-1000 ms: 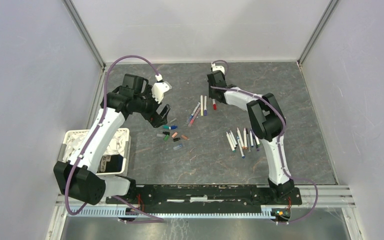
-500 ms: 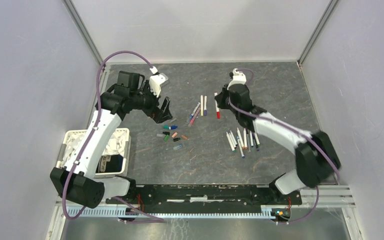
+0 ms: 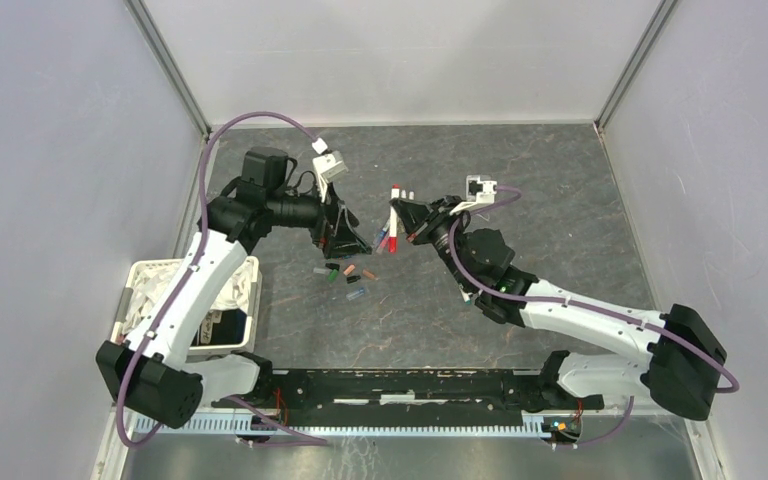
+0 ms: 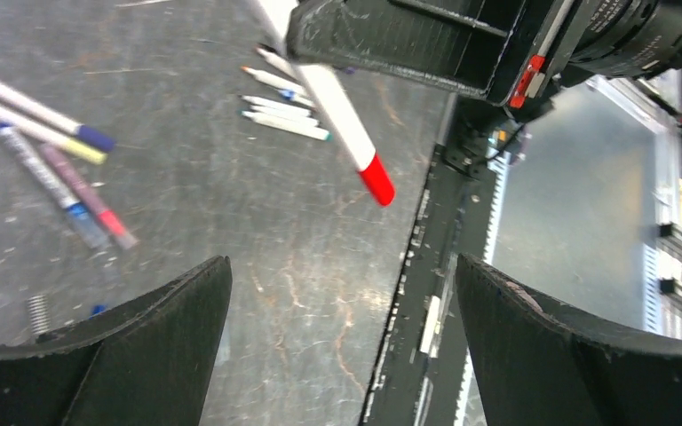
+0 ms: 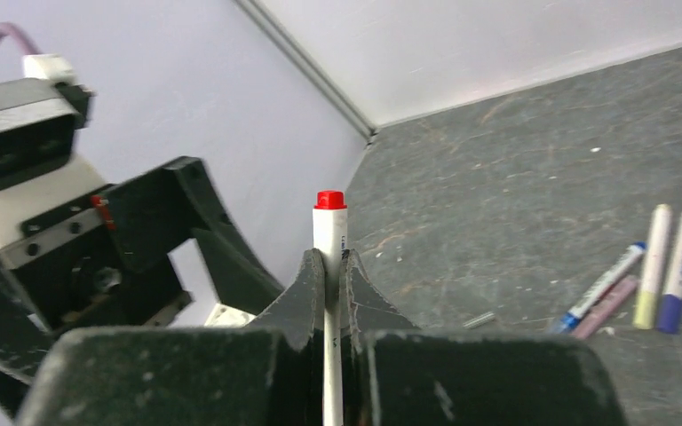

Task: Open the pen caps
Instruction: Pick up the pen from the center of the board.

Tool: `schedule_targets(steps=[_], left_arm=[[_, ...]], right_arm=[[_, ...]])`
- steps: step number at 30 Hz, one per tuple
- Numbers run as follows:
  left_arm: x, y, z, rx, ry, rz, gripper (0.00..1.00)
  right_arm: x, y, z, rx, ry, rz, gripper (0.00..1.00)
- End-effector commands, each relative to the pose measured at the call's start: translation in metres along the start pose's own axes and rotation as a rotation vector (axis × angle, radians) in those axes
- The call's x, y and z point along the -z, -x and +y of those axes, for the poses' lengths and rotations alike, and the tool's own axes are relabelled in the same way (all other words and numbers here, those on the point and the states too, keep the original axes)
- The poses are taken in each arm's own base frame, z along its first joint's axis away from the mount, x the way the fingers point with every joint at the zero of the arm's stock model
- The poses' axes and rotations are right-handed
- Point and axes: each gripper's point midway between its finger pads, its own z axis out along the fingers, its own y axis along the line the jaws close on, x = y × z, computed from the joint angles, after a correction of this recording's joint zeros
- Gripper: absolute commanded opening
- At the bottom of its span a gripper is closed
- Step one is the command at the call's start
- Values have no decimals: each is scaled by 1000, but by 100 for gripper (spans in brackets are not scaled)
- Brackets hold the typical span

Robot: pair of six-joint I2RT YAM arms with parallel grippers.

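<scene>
The right pincer (image 5: 329, 266) is closed tight on the white barrel of one pen (image 5: 329, 235). The pen stands out past the fingertips, with its red cap (image 5: 329, 200) on the free end. The lower part of the barrel is visible in front of the fingers. In the top view this pincer (image 3: 405, 218) is above the middle of the tabletop (image 3: 560, 190). The pen is very small there, but nearly all of it can be made out, white with red at both ends.

The left pincer (image 4: 339, 266) faces it with the jaws fully apart and nothing between them. In its wrist camera the held pen (image 4: 337, 115) crosses the picture ahead of the gap and touches neither finger. The black body of the right pincer covers part of its middle.

On the tabletop beneath, four pens (image 4: 49, 164) lie side by side, blurred. A farther group of pens (image 4: 284, 111) is covered by the right arm in the top view. The loose caps (image 3: 348, 272) lie in a small cluster just below the left pincer (image 3: 350, 238), too small to count. The left arm partly hides a white basket (image 3: 254, 290).
</scene>
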Motion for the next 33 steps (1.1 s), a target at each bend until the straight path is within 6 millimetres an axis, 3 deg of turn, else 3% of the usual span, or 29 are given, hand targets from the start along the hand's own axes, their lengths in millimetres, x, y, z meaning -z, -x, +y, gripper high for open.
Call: schedule_targets(steps=[1, 8, 12, 22, 24, 26, 27, 33], left_arm=[[-10, 2, -35, 3, -185, -32, 100], [-27, -3, -39, -16, -231, 10, 98], [-30, -4, -40, -19, -252, 13, 78], [-29, 1, -45, -32, -277, 0, 50], [-29, 1, -45, -34, -272, 1, 37], [-29, -1, -40, -47, -241, 9, 11], [-28, -2, -35, -54, -206, 15, 4], [-20, -7, -8, -167, -32, 71, 2]], right_arm=[[-2, 30, 44, -93, 74, -124, 0], [3, 35, 71, -118, 119, -140, 0], [5, 33, 75, -133, 129, -137, 0], [7, 16, 74, -148, 125, -116, 0], [8, 14, 73, -155, 123, -115, 0], [10, 14, 71, -160, 121, -113, 0], [11, 13, 71, -160, 122, -110, 0], [16, 9, 63, -140, 89, -77, 3]])
